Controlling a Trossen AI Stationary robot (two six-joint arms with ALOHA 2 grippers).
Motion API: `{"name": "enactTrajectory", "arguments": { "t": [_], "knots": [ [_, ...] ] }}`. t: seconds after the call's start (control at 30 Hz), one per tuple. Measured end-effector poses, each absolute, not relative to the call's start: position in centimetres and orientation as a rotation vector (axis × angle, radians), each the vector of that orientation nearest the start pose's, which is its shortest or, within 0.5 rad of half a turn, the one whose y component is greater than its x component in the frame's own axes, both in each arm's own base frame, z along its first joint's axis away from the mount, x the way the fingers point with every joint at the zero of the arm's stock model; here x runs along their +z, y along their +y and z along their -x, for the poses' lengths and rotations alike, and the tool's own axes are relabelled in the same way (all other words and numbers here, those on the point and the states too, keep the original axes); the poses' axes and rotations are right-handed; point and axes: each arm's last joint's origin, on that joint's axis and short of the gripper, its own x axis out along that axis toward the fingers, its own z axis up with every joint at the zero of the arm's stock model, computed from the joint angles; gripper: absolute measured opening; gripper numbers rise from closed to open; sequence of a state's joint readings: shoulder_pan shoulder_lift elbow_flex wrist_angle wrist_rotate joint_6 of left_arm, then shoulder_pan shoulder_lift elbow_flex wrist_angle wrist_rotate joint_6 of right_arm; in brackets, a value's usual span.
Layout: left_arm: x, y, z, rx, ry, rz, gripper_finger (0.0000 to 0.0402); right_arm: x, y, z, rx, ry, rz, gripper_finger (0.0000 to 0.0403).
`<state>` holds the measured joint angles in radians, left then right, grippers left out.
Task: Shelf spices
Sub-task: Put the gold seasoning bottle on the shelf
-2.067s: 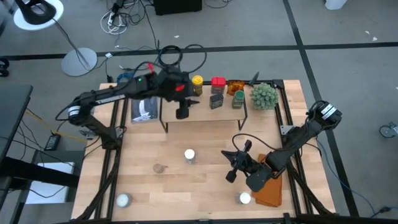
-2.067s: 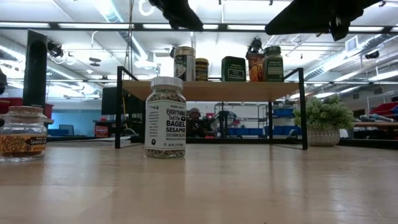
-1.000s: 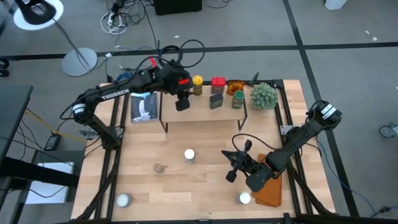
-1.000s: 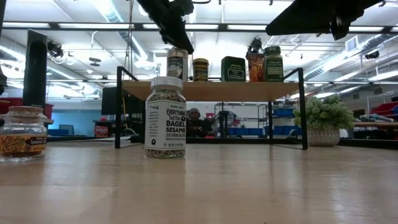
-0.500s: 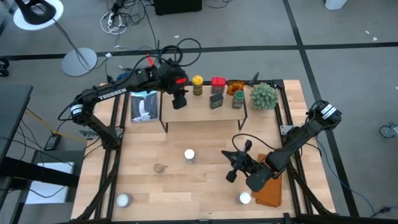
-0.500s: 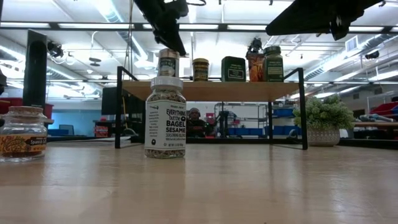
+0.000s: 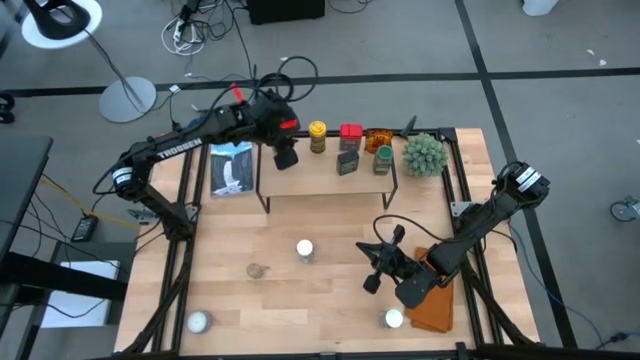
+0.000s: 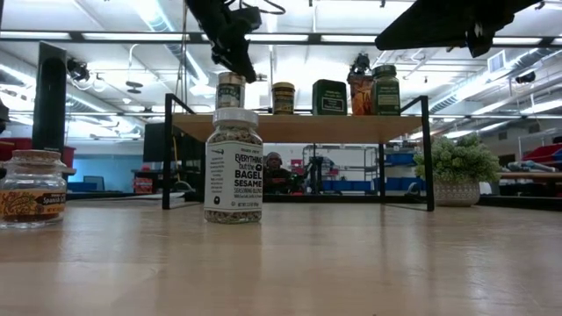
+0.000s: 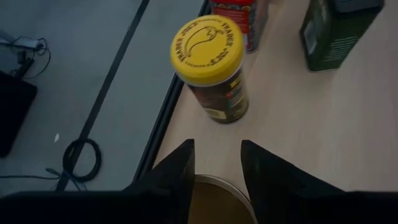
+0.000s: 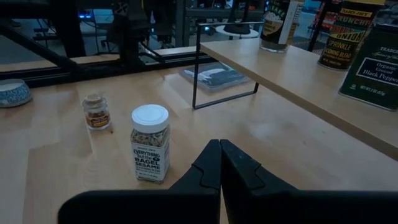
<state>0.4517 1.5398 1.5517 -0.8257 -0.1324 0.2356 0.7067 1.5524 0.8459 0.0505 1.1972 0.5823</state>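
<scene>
The shelf (image 7: 330, 178) stands at the table's far side with several spices on it, among them a yellow-lidded jar (image 9: 208, 53), a red box (image 7: 350, 133) and a dark tin (image 7: 347, 162). My left gripper (image 7: 285, 155) is shut on a dark labelled jar (image 8: 230, 91) at the shelf's left part, just left of the yellow-lidded jar. A white-lidded bagel-seasoning jar (image 7: 305, 250), a small brown-lidded jar (image 7: 256, 270) and a white-lidded jar (image 7: 393, 319) stand on the table. My right gripper (image 7: 372, 283) hangs shut over the table's near right, empty. My left gripper pinches the jar's top (image 9: 214, 190) between its two fingers, which slant down onto it from the table's left. The jar stands upright under the fingers. Its base is at the shelf board (image 8: 290, 121); whether it rests there I cannot tell.
A green spiky plant (image 7: 424, 153) stands right of the shelf, and a flat packet (image 7: 232, 170) lies to its left. An orange-brown cloth (image 7: 435, 308) lies under my right arm. A pale pot (image 7: 198, 321) sits at the near left corner.
My left gripper has carried the jar toward the table's far edge and a little to the left, along the shelf top and away from the yellow-lidded jar. The jar has stayed upright.
</scene>
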Motion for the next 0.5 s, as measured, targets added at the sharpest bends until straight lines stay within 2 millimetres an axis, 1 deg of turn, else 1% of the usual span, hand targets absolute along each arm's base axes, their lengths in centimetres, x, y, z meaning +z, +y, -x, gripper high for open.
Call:
{"name": "enactTrajectory", "arguments": {
  "t": [0.27, 0.5],
  "knots": [
    [36.1, 14.9, -28.2, 0.494, 0.886, -0.048, 0.0135, 20.6, 17.6, -24.8, -0.551, 0.233, -0.026, 0.0001],
    [37.1, 14.7, -27.0, 0.516, 0.857, -0.043, 0.0135, 20.6, 17.6, -24.8, -0.544, 0.237, -0.028, 0.0001]
  ]
}}
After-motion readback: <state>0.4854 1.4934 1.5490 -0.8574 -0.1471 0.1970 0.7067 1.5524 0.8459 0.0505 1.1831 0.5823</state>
